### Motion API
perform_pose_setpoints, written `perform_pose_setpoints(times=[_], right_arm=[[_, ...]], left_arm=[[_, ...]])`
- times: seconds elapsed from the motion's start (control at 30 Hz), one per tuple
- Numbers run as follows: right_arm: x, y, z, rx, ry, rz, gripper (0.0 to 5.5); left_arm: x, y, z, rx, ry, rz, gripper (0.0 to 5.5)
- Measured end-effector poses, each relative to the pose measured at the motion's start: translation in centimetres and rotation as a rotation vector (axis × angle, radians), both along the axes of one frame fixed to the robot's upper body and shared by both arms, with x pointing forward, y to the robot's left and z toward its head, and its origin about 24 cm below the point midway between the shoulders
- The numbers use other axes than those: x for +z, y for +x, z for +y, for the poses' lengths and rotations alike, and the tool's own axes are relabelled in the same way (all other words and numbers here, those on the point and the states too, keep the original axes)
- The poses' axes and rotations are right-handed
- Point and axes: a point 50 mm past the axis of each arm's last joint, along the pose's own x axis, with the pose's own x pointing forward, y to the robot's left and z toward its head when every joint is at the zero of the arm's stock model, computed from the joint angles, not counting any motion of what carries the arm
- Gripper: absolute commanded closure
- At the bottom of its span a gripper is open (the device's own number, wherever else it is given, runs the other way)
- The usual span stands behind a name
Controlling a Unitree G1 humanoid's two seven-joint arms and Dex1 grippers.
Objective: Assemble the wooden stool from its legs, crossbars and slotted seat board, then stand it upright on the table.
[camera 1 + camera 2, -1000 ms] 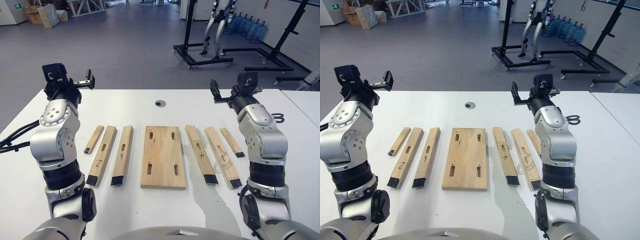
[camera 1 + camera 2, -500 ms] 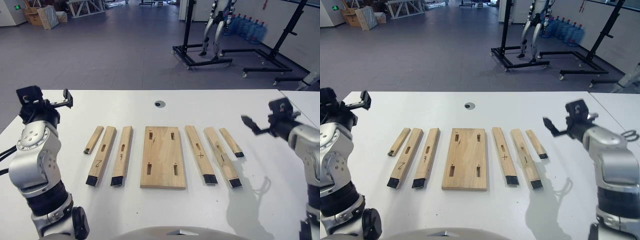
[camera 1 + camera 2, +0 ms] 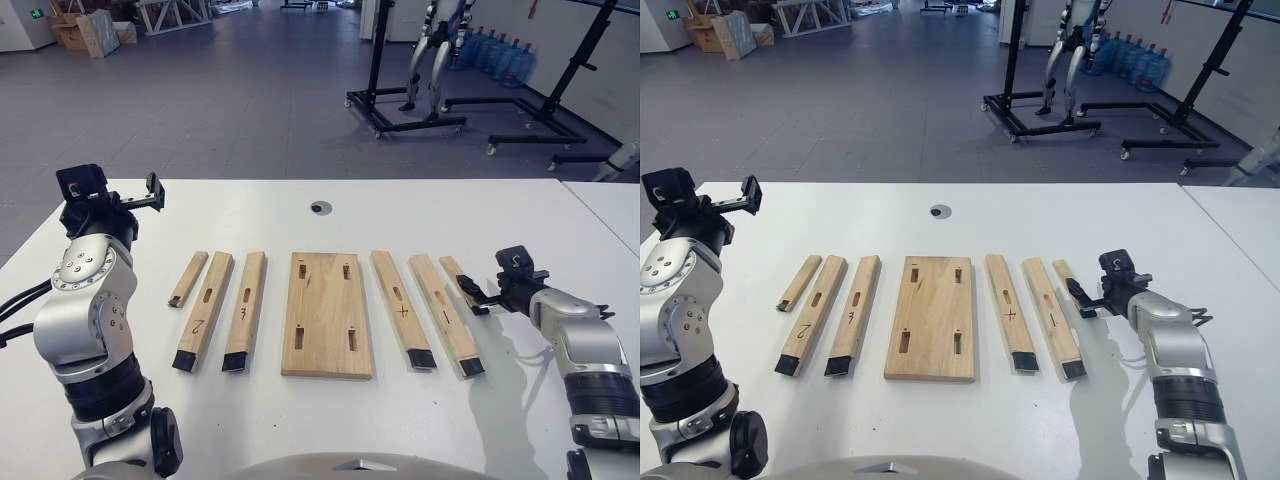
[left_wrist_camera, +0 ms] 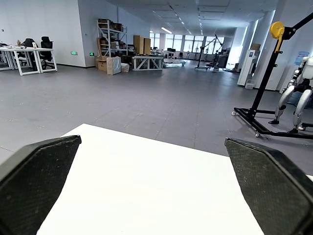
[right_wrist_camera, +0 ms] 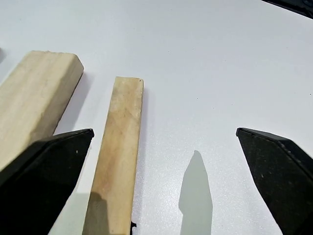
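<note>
Your right gripper is hovering wide open and empty, low by the short crossbar at the row's right end, one finger sitting almost over it, so closing now is risking shoving it away from the neighbouring leg.

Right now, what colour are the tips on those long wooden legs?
Black caps; left eye view shows them best.

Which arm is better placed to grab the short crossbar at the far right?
Right. The right gripper sits low and open at the short crossbar; the left gripper is raised on the opposite side.
</note>
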Motion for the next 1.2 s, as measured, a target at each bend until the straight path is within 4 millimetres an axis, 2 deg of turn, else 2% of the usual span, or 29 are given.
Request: perform_pose_setpoints(times=[0.13,0.33,0.53,0.93,1.13,1.2], right_arm=[[-0.5,0.0,0.5,0.042,0.025,0.018,0.10],[-1.7,-1.2,1.1,0.103,0.043,0.075,0.10],[-2.3,-1.2,0.8,0.087,0.066,0.087,1.14],[-3.0,-1.7,1.8,0.074,0.143,0.118,3.17],[-3.3,-1.8,1.7,0.053,0.157,0.122,4.20],[-3.3,-1.8,1.6,0.051,0.157,0.122,4.20]], left_arm=[[-0.1,0.1,-0.2,-0.005,-0.001,0.003,0.11],[-0.1,0.1,-0.3,0.000,-0.007,0.001,0.11],[-0.2,0.1,-0.5,-0.006,-0.005,0.003,0.10],[-0.2,0.1,-0.8,-0.005,-0.006,0.000,0.10],[-0.2,0.2,-0.9,-0.006,-0.005,0.000,0.10],[-0.2,0.2,-0.9,-0.006,-0.006,0.001,0.10]])
